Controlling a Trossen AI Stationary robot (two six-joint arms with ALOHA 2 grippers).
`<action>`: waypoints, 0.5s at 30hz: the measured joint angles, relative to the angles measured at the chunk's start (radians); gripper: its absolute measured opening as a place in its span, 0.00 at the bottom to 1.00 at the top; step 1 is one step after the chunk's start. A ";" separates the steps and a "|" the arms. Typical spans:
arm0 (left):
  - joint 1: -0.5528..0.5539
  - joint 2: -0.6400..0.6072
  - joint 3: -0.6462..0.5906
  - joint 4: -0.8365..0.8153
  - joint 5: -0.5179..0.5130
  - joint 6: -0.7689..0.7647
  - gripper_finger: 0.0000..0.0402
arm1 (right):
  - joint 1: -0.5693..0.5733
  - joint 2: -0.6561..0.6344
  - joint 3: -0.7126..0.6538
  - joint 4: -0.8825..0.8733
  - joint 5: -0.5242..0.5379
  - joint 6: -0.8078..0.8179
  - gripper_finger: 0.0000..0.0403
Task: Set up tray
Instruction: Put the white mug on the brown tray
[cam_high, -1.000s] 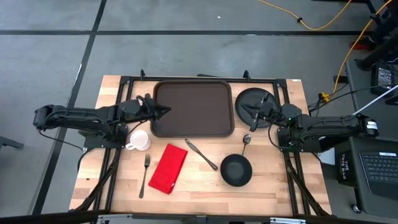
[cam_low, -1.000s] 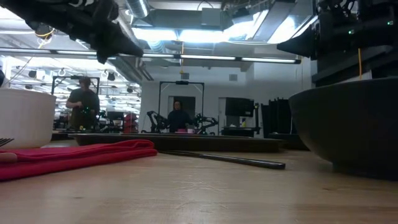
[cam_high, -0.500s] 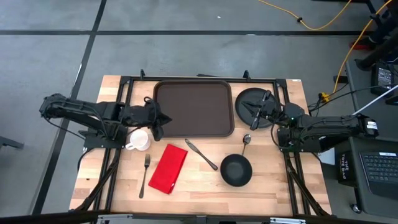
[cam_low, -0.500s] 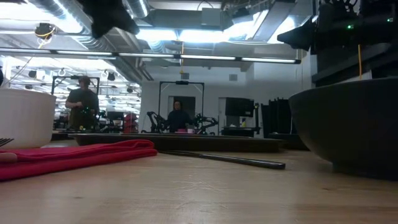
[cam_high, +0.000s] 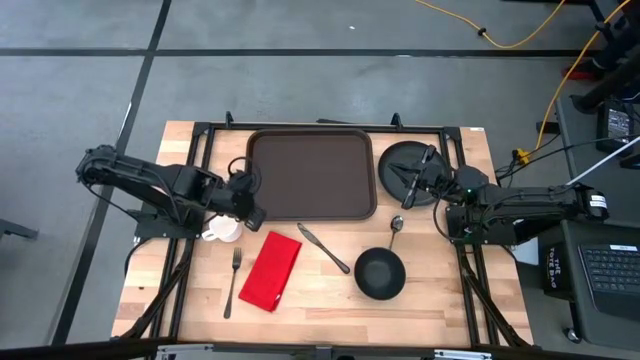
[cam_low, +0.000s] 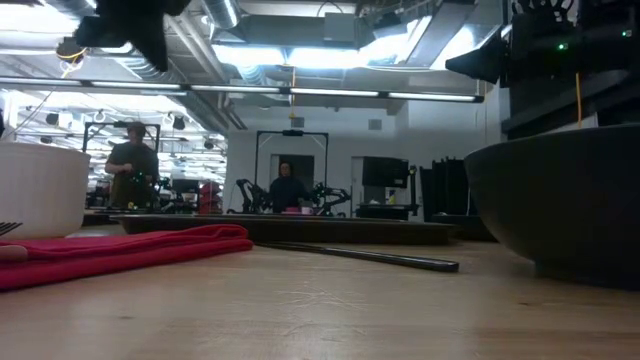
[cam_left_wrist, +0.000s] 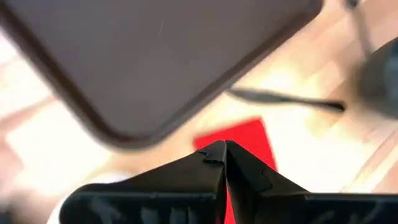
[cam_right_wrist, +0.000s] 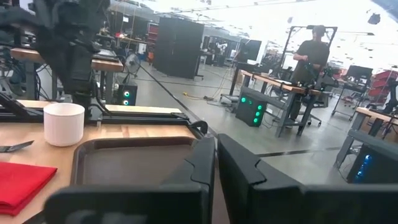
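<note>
The dark brown tray (cam_high: 311, 172) lies flat at the table's far middle and also fills much of the left wrist view (cam_left_wrist: 155, 56). My left gripper (cam_high: 253, 212) is shut and hovers above the tray's near left corner, next to the white cup (cam_high: 224, 228); the wrist view shows its shut tips (cam_left_wrist: 221, 148). My right gripper (cam_high: 407, 181) is shut (cam_right_wrist: 215, 147) and hangs over the round black plate (cam_high: 410, 163), which sits to the right of the tray. Both grippers are raised well above the table in the low view.
On the near half of the table lie a red napkin (cam_high: 270, 270), a fork (cam_high: 232, 281), a knife (cam_high: 324, 248), a spoon (cam_high: 396, 227) and a black bowl (cam_high: 380, 274). People stand in the room beyond the table (cam_right_wrist: 309, 59).
My left gripper has drawn back from the tray's left rim toward the table's near edge and has stayed at about the same height, swinging from pointing right to pointing toward the near right, beside the cup. The tray and my right arm have stayed where they were.
</note>
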 joint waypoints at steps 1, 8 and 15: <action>-0.003 0.013 0.006 -0.028 0.014 -0.023 0.01 | 0.000 0.000 0.000 0.000 0.000 -0.001 0.06; -0.002 0.059 0.018 -0.173 0.144 -0.124 0.01 | 0.000 0.000 0.000 -0.005 0.000 0.004 0.06; -0.004 0.060 0.018 -0.186 0.163 -0.145 0.01 | 0.000 0.000 0.000 -0.006 0.000 0.007 0.06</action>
